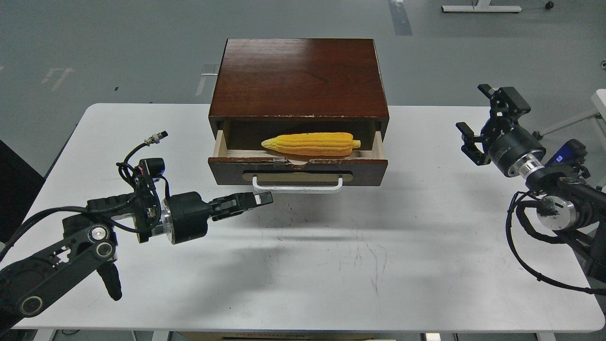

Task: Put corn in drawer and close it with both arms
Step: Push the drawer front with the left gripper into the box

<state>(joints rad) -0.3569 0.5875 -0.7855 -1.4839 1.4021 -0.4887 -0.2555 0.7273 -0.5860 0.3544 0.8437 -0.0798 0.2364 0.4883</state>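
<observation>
The corn (310,143), a long yellow cob, lies lengthwise inside the open drawer (298,171), which is pulled partway out of the dark wooden cabinet (298,78). The drawer's white bar handle (297,186) faces me. My left gripper (264,199) is shut and empty, pointing right, with its tip just below and left of the handle, near the drawer front. My right gripper (473,108) is open and empty, held above the table far to the right of the cabinet.
The white table (331,265) has scuff marks in front of the drawer. Its edges run close to both arms. A loose black cable with a metal plug (156,139) sticks up from my left wrist. Grey floor lies behind the table.
</observation>
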